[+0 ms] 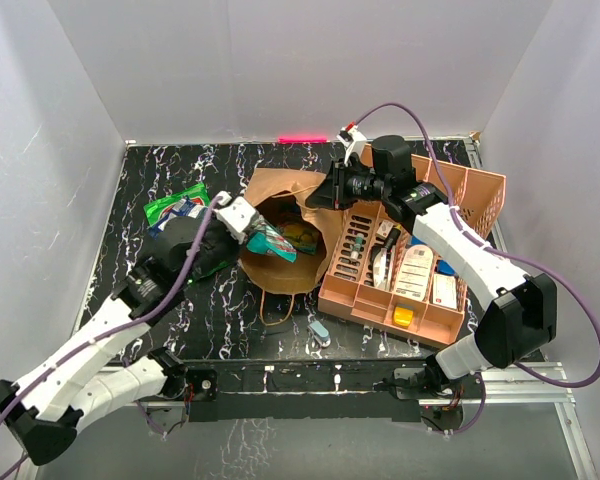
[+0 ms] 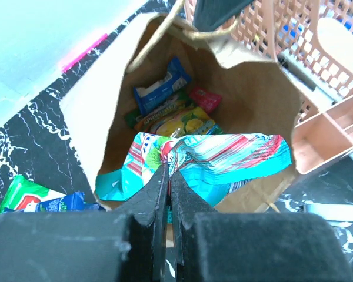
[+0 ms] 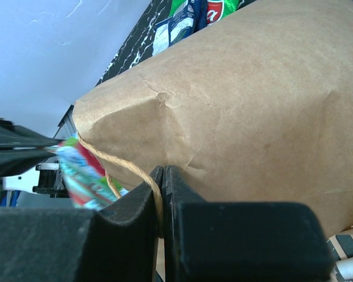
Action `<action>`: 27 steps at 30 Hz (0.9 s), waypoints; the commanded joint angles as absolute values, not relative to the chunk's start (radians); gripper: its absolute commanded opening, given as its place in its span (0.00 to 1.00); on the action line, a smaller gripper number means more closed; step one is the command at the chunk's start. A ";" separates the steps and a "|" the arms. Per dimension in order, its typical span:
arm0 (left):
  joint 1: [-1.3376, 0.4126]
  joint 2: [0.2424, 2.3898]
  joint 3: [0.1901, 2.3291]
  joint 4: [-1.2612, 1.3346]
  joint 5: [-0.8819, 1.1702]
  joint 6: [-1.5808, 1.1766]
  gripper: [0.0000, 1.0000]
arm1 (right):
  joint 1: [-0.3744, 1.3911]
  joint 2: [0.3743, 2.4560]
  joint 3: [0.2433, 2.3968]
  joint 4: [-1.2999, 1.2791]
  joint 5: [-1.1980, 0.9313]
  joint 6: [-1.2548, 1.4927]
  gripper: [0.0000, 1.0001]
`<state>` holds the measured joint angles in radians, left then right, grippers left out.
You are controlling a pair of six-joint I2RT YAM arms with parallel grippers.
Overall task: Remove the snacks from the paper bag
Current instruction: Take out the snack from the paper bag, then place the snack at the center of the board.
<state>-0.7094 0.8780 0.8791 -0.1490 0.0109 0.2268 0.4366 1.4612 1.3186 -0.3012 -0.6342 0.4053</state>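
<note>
teal snack packet (image 2: 223, 155) is hanging over the paper bag (image 2: 253, 100) mouth, pinched at the left claw (image 2: 168, 170) tips; right claw (image 3: 163, 173) is clamping the handle (image 3: 120, 164), likely steadying the bag.

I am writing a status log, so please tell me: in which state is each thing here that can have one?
paper bag: mouth open, other packets inside
teal packet: gripped, at the bag's mouth
left fingers: shut on the teal packet
right fingers: shut on the bag handle
green packet: out, lying on the table
</note>
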 commanded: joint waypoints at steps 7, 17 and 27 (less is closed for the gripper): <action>-0.712 0.744 1.106 -0.361 -0.027 0.064 0.00 | 0.423 1.434 1.309 -0.226 -0.605 0.409 0.07; -0.712 0.682 1.189 -0.586 -0.392 -0.117 0.00 | 0.418 1.405 1.302 -0.189 -0.570 0.462 0.07; -0.711 0.449 0.903 -0.617 -0.678 -0.329 0.00 | 0.417 1.399 1.290 -0.184 -0.574 0.469 0.07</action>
